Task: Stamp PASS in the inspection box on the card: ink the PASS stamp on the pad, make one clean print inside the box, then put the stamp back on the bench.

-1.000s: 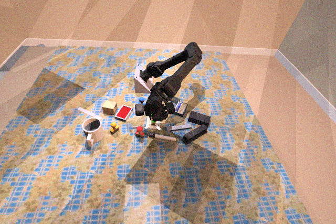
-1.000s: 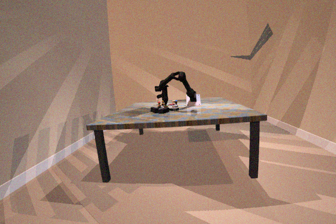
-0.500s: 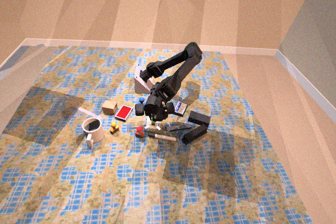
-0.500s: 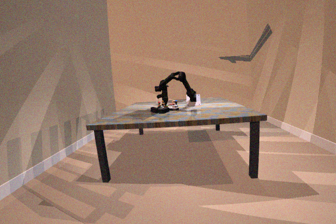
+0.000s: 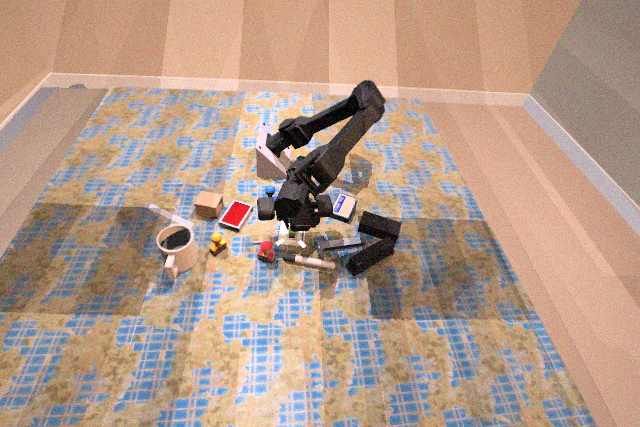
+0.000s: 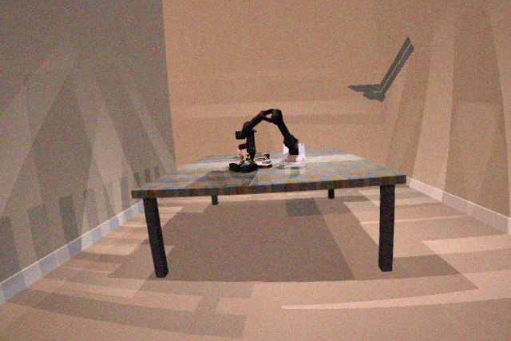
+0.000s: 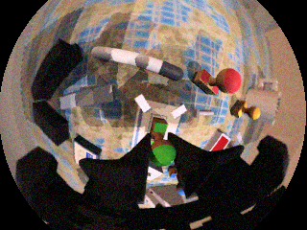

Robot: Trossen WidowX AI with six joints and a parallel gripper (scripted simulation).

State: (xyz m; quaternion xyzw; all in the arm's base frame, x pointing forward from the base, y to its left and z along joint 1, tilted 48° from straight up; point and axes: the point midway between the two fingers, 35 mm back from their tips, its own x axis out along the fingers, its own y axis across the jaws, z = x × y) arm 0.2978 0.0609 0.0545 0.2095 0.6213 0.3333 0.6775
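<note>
My gripper [image 5: 294, 228] [image 7: 159, 134] is shut on the green-knobbed stamp [image 5: 292, 232] [image 7: 163, 152], which stands roughly upright over the pale card [image 7: 145, 120] between white corner strips. The stamp's block covers part of the box on the card; its underside is hidden, so I cannot tell whether it touches or whether a print is there. The red ink pad [image 5: 236, 215] [image 7: 220, 143] lies open to the left in the top view. A red stamp [image 5: 266, 251] [image 7: 227, 80], a yellow stamp [image 5: 217, 244] [image 7: 249, 111] and a blue stamp [image 5: 269, 190] stand around the card.
A marker [image 5: 310, 261] [image 7: 136, 61] lies in front of the card. A grey bar [image 5: 338, 243] [image 7: 88, 97], a blue-and-white box [image 5: 342, 206] and a black angled object [image 5: 379, 226] are to the right. A mug [image 5: 178, 254] and a cardboard-coloured block [image 5: 208, 204] are left.
</note>
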